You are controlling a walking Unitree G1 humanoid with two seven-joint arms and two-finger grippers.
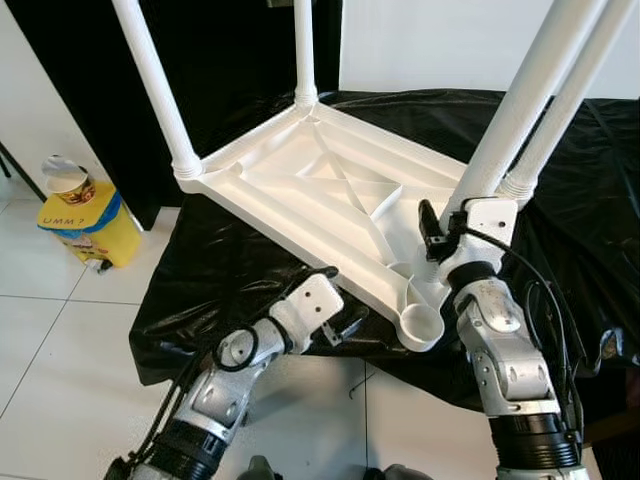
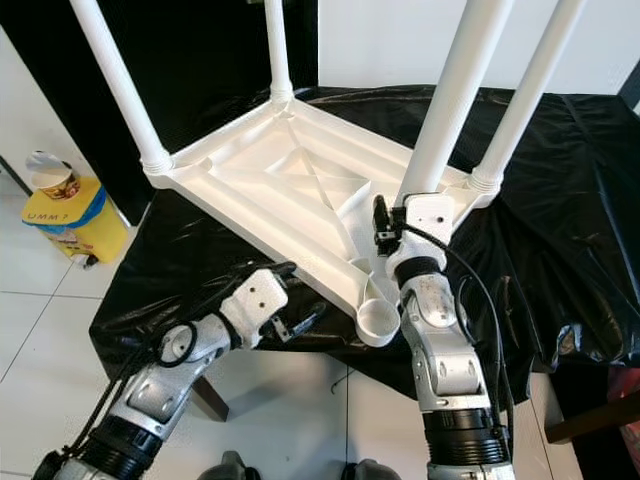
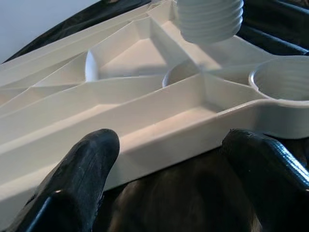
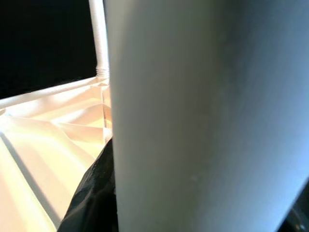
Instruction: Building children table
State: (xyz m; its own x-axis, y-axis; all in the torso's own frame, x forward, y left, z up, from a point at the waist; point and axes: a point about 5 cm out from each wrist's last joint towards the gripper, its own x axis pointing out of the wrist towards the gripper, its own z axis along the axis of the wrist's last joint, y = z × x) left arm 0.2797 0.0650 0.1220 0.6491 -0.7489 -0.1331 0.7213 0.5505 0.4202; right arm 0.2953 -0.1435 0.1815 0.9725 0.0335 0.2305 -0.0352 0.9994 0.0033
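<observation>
Right gripper (image 2: 400, 232) is clamped round the loose fourth leg (image 2: 455, 95), threaded end hanging above the tabletop beside the empty corner socket (image 2: 378, 320), not yet lined up to screw in. Left gripper (image 1: 340, 325), fingers spread and empty, sits at the upturned tabletop (image 1: 330, 195) edge on the black sheet (image 1: 220, 270), ready to steady it.

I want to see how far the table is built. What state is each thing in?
White plastic table top: upside down on the black sheet.
Three white plastic legs: standing in their corner sockets.
Fourth white leg: held, tilted, not yet in.
Near round corner socket: empty.
Right claw: shut on the fourth leg.
Left claw: open, at the table's near edge.
Paper cup: lid peeled back.
</observation>
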